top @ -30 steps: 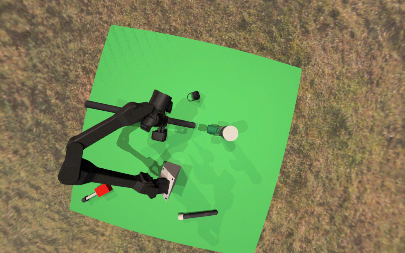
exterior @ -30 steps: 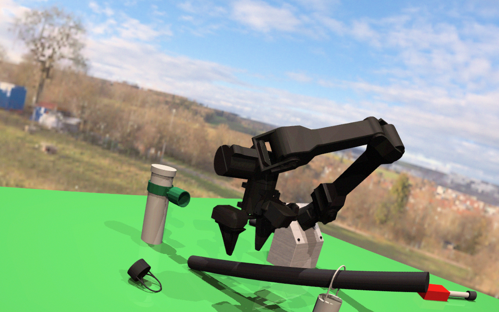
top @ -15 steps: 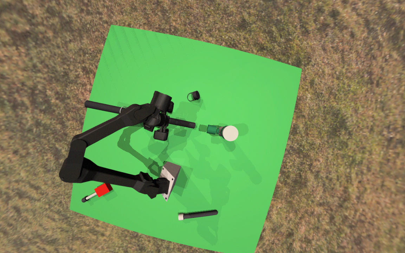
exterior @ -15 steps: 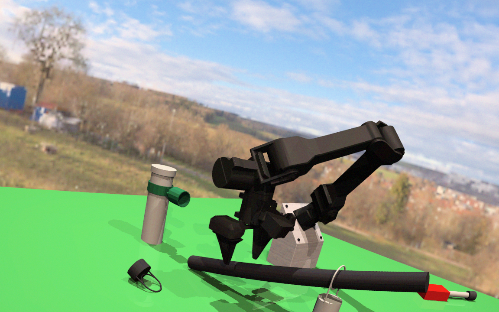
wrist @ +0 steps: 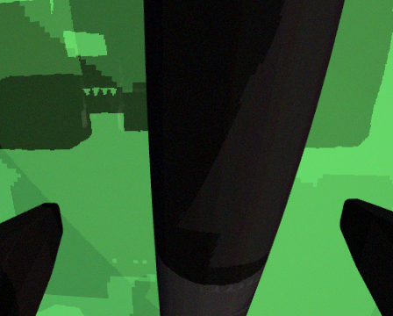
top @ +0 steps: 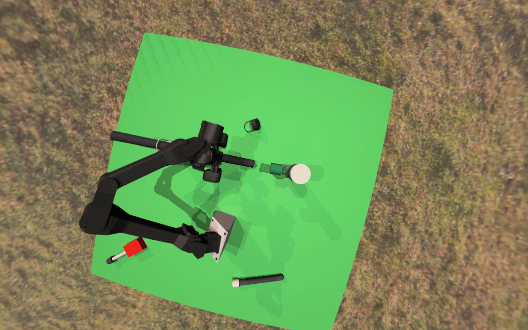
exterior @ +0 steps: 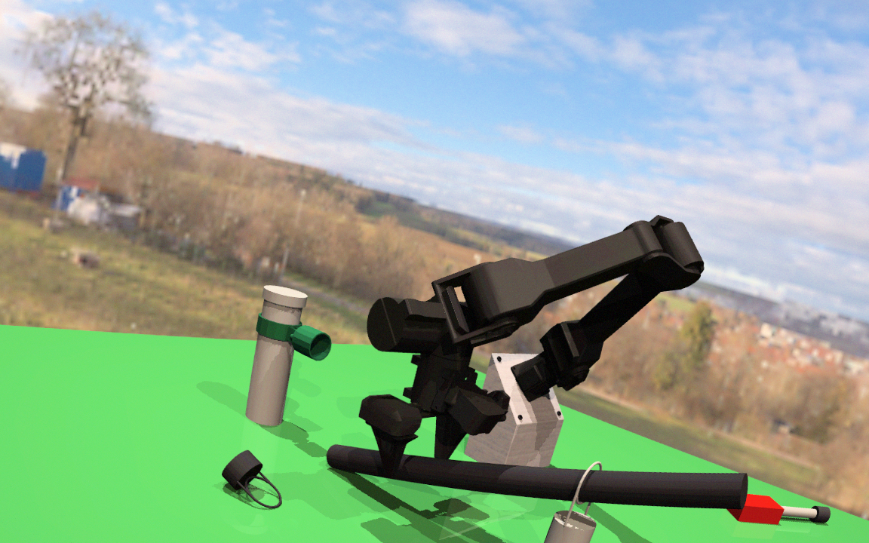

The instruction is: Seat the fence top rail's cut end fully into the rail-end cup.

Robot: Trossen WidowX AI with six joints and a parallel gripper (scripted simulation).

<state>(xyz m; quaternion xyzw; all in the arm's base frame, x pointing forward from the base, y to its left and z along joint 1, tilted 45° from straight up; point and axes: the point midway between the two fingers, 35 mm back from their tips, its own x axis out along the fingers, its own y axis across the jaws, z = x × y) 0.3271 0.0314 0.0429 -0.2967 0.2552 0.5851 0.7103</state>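
Note:
The dark rail point(top: 237, 160) point(exterior: 511, 476) point(wrist: 232, 132) passes through the wire loop of the loop cap point(exterior: 567, 526). Its cut end stands short of the green rail-end cup point(top: 275, 168) point(exterior: 309, 342), with a gap between, and lower than the cup in the exterior view. The cup hangs on the green band point(exterior: 268, 328) high on the big post point(exterior: 267, 385), under its pale post cap point(top: 299, 173) point(exterior: 284, 296). My gripper point(exterior: 419, 465) point(wrist: 205, 217) is open, its fingers on either side of the rail, apart from it in the wrist view. Its fingertips are hidden in the top view.
A black cap with a loop point(top: 255, 124) point(exterior: 241, 467) lies on the green mat point(top: 319, 102). The arm's wedge-shaped base point(top: 224, 223) point(exterior: 518, 439) stands beyond the rail in the exterior view. A red block point(top: 134, 247) point(exterior: 758, 510) with a pale rod and a dark bar point(top: 261, 279) lie near the mat's edges.

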